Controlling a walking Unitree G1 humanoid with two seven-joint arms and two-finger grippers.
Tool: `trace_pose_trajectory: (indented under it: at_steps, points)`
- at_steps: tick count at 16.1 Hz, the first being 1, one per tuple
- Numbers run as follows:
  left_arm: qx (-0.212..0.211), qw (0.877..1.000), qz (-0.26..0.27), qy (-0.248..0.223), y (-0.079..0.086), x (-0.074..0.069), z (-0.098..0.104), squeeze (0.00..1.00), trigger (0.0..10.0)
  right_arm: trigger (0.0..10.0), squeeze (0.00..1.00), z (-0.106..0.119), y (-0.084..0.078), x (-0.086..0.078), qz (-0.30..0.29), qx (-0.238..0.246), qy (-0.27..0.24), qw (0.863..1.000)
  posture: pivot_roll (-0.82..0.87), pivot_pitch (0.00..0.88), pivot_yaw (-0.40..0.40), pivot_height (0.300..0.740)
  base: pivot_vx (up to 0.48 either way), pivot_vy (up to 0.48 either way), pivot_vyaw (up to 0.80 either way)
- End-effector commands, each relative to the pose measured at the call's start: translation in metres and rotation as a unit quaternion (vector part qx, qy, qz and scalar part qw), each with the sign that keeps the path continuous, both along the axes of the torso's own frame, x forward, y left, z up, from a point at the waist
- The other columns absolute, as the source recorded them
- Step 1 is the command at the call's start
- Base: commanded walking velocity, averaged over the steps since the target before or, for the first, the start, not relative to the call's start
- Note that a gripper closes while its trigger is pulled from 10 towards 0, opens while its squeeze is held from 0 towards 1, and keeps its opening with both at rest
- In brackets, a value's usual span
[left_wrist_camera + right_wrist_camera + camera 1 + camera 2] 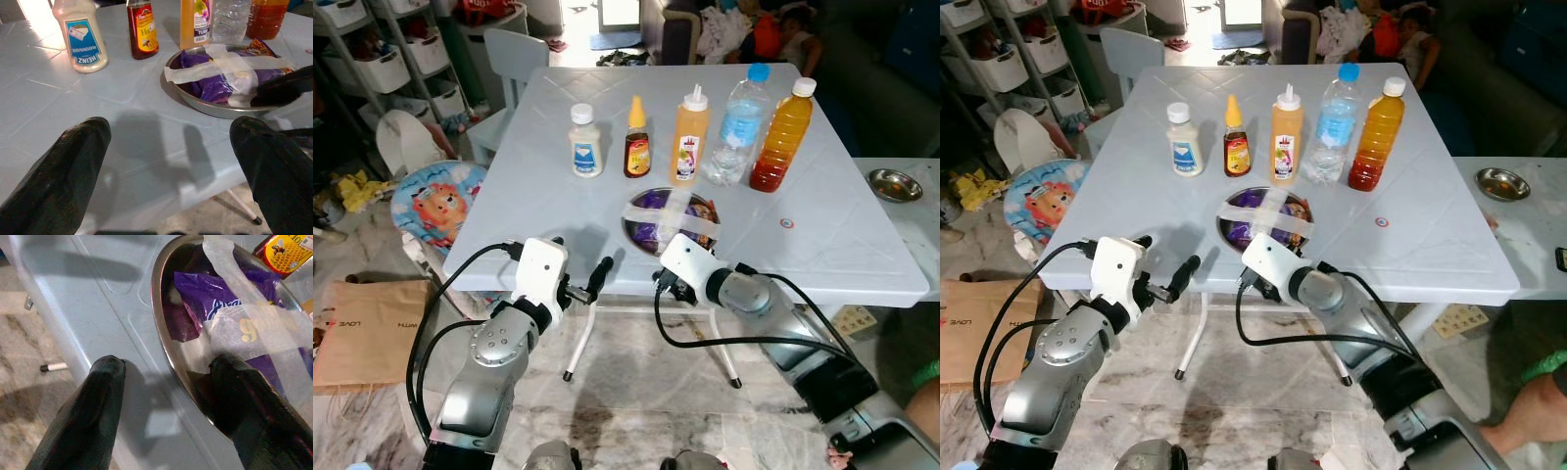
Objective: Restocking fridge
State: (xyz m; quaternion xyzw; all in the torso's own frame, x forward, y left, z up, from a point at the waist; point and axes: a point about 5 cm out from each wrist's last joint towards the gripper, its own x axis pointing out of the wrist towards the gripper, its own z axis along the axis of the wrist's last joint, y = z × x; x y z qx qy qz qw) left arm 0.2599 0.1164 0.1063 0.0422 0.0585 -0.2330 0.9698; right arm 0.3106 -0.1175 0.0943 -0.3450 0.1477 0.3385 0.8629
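You are facing a pale blue-grey square table (558, 147) standing on a marbled floor (636, 392) in a cluttered room. Beyond the table's left edge stand white shelves with bins (401, 49), a child's seat with a cartoon lion (435, 201) and a brown paper bag (362, 328) on the floor. A second pale surface off the table's right edge carries a small metal dish (894, 183).

Along the middle of the table runs a row of bottles, from the left edge towards the right: a white mayonnaise bottle (585, 141), a dark honey bottle (637, 139), an orange sauce bottle with a white nozzle (689, 135), a clear water bottle with a blue cap (736, 125) and an amber juice bottle with a white cap (782, 135). In front of the row, near the table's near edge, sits a steel bowl (637, 213) holding purple snack packets (215, 85) under crossed strips of white tape (222, 66).

Your left gripper (592, 282) hovers just off the near edge, left of the bowl, fingers wide apart and holding nothing. Your right gripper (168, 396) is at the bowl's near rim, jaws spread, with one finger (244, 396) over the inside of the bowl and the other outside it above the table; you cannot tell whether it touches the rim.
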Motion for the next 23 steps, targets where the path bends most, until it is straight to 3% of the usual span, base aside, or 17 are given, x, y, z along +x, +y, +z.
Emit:
trace_pose_trajectory:
  at_steps: [1,8,9,10,11,12,13,17,23]
  points:
    - [0.004,1.0,-0.006,0.002,0.0,-0.001,0.002,0.0,10.0,0.0,0.0,-0.004,-0.01,0.003,-0.004,-0.017,0.009,1.0,0.0,0.0,0.054,0.74,0.0,0.0,0.0]
    - [-0.001,1.0,-0.005,0.023,0.001,-0.003,-0.002,0.0,10.0,0.0,0.0,-0.002,-0.028,0.013,0.007,-0.048,-0.01,0.999,0.0,0.0,0.055,0.74,0.0,0.0,0.0]
    - [-0.004,1.0,-0.003,0.028,0.001,-0.002,-0.002,0.0,10.0,4.0,0.0,-0.001,-0.036,0.014,0.005,-0.056,-0.015,0.998,0.0,0.0,0.056,0.74,0.0,0.0,0.0]
    - [-0.003,1.0,-0.003,0.029,0.002,-0.002,-0.002,0.0,10.0,7.4,0.0,-0.002,-0.041,0.014,0.003,-0.061,-0.015,0.998,0.0,0.0,0.057,0.74,0.0,0.0,0.0]
    - [-0.002,1.0,-0.004,0.03,0.002,-0.002,-0.002,0.0,10.0,6.5,0.0,-0.003,-0.044,0.013,0.002,-0.063,-0.014,0.998,0.0,0.0,0.057,0.74,0.0,0.0,0.0]
    - [-0.002,0.999,-0.005,0.032,0.001,-0.002,-0.003,0.0,10.0,2.5,0.0,-0.005,-0.047,0.013,0.001,-0.066,-0.014,0.998,0.0,0.0,0.058,0.74,0.0,0.0,0.0]
    - [-0.001,0.999,-0.006,0.032,0.001,-0.002,-0.003,0.0,10.0,0.0,0.0,-0.006,-0.049,0.012,0.0,-0.068,-0.013,0.998,0.0,0.0,0.06,0.74,0.0,0.0,0.0]
    - [-0.002,0.999,-0.002,0.038,0.001,-0.001,-0.004,0.0,10.0,0.0,0.0,-0.008,-0.053,0.011,0.01,-0.076,-0.021,0.997,0.0,0.0,0.061,0.74,0.0,0.0,0.0]
    - [-0.038,0.997,0.036,0.061,0.006,0.003,-0.004,0.0,10.0,0.0,0.0,-0.001,-0.048,0.001,0.065,-0.065,-0.063,0.994,0.0,0.0,0.058,0.74,0.0,0.0,0.0]
